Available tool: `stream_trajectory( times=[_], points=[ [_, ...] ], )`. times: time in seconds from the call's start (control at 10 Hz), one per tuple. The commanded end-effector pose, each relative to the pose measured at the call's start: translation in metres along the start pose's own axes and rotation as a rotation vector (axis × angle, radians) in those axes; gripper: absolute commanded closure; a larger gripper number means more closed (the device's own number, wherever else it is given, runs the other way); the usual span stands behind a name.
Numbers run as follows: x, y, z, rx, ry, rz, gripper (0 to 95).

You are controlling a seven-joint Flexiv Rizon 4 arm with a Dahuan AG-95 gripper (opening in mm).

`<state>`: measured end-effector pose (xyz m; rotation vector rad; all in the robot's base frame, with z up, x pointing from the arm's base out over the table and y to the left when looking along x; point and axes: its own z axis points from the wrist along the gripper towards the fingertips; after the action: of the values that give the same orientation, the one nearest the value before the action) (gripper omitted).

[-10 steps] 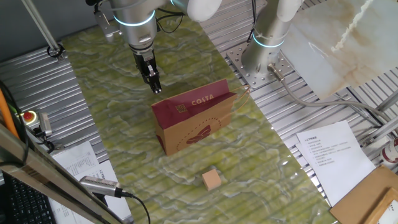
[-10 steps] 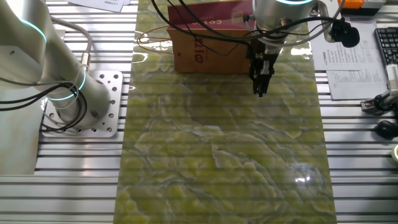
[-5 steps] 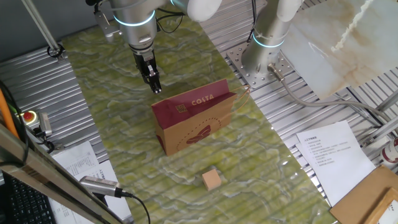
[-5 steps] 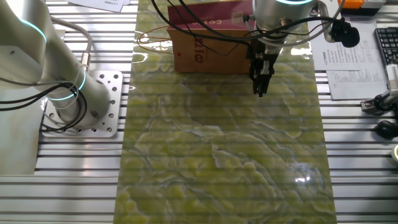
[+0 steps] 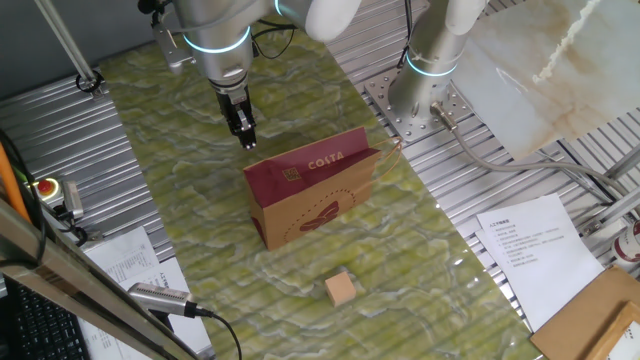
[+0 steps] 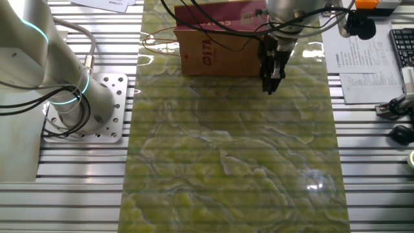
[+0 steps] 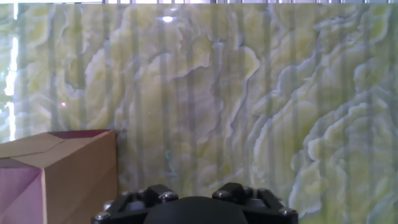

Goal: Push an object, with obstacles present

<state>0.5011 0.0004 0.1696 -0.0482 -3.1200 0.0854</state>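
Push not started, by the look of it: the cube (image 5: 341, 289) sits alone on the green mat (image 5: 420, 250), near the mat's near edge in one fixed view, with nothing touching it. The gripper (image 5: 243, 135) hangs above the mat on the far side of the bag (image 5: 312, 186), so the bag stands between it and the cube; gripper and cube are well apart. In both fixed views the fingers read as one narrow dark tip with no gap visible, but the hand view shows them apart, holding nothing. What is left is essentially everything: get round or over the bag, come down beside the cube, make contact and push it, without knocking the bag. Where the cube should end up is not shown; no target mark visible. Hidden or unclear: the cube is absent from the other fixed view, where the bag (image 6: 220, 39) lies at the top edge, its top cut off by the frame, and would cover anything behind it. There the gripper (image 6: 272, 83) overlaps the bag's right end in the picture; I cannot tell if it touches, though one fixed view suggests a small gap. The hand view shows only mat, a bag corner (image 7: 59, 171) at lower left, and the dark gripper base along the bottom; the fingertips show there too, with a gap between them, but not the cube. Gripper height above the mat is hard to judge.
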Motion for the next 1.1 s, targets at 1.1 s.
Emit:
stream_trajectory(
  times=[1.1],
  points=[
    [0.0021, 0.0003, -0.004, 0.0, -0.003, -0.01, 95.0]
  ],
)
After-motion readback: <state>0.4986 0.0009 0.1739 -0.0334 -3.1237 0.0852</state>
